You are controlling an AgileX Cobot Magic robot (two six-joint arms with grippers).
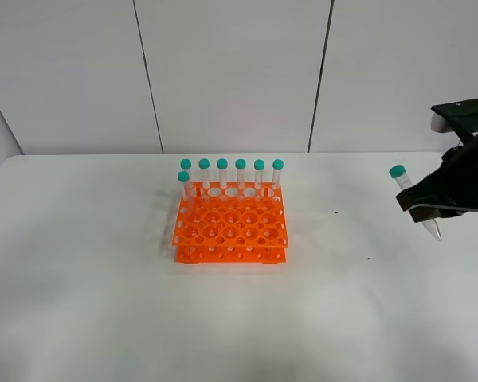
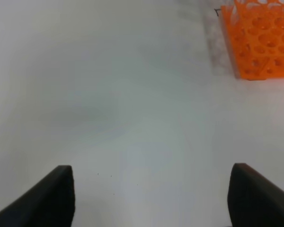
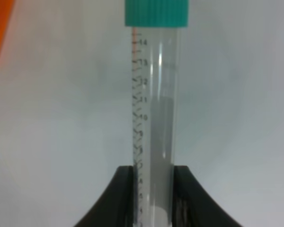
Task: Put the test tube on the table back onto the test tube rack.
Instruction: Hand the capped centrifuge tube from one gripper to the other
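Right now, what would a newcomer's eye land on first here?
The bright orange test tube rack stands out near the middle of the white table, with teal-capped tubes upright along its far side. At the far right, the right gripper is shut on one more test tube, held tilted with its cap uppermost.

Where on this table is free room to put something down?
Free: the wide table left of the test tube rack, the strip in front of it, and the gap between rack and right gripper. Crowded: the rack's back row of tubes.
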